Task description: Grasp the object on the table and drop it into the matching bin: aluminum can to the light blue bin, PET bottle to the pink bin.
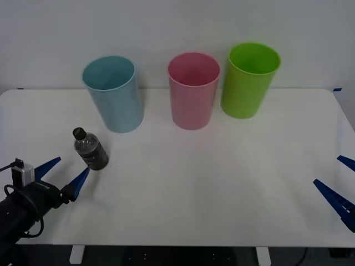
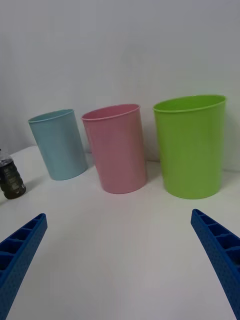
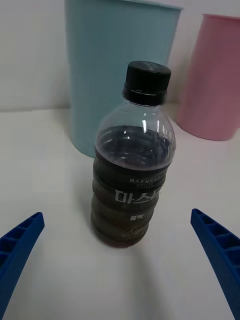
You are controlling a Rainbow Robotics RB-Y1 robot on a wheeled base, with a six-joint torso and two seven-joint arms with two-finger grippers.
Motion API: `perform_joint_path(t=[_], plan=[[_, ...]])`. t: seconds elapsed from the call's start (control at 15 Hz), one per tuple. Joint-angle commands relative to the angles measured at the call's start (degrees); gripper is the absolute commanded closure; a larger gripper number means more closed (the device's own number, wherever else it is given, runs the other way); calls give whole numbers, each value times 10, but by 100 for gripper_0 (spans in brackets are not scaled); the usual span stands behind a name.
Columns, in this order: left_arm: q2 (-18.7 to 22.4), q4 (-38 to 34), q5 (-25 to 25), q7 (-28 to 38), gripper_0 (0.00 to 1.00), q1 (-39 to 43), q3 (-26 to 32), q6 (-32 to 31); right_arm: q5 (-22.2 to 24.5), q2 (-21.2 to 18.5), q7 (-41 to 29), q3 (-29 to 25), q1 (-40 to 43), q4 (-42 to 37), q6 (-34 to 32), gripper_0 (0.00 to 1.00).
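A small clear PET bottle [image 1: 90,148] [image 3: 132,160] [image 2: 10,178] with a black cap and dark lower body stands upright on the white table [image 1: 211,183], at the left. My left gripper [image 1: 64,174] [image 3: 120,260] is open just in front of it, a short gap away, fingers spread wider than the bottle. Behind the bottle stands the light blue bin [image 1: 113,93] [image 3: 120,70] [image 2: 59,145]. The pink bin [image 1: 193,90] [image 3: 212,75] [image 2: 116,147] is at the middle back. My right gripper [image 1: 338,188] [image 2: 120,260] hangs open at the table's right edge, holding nothing.
A lime green bin [image 1: 249,79] [image 2: 191,145] stands right of the pink one at the back. The three bins form a row near the far edge, against a white wall. Bare tabletop stretches across the middle and right front.
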Motion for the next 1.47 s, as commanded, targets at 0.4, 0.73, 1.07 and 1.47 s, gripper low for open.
perform_joint_path(t=[0.4, 0.73, 1.07, 1.47], plan=[[-17, 71, -15, -29, 0, -70, -4, 0, 0, 0, 0, 0, 0, 0, 0, 0], [-31, 111, -24, -41, 0, -112, -5, 0, 0, 0, 0, 0, 0, 0, 0, 0], [-39, 143, -25, -50, 0, -144, -5, 0, 0, 0, 0, 0, 0, 0, 0, 0], [-44, 146, -35, -51, 0, -149, -5, 0, 0, 0, 0, 0, 0, 0, 0, 0]])
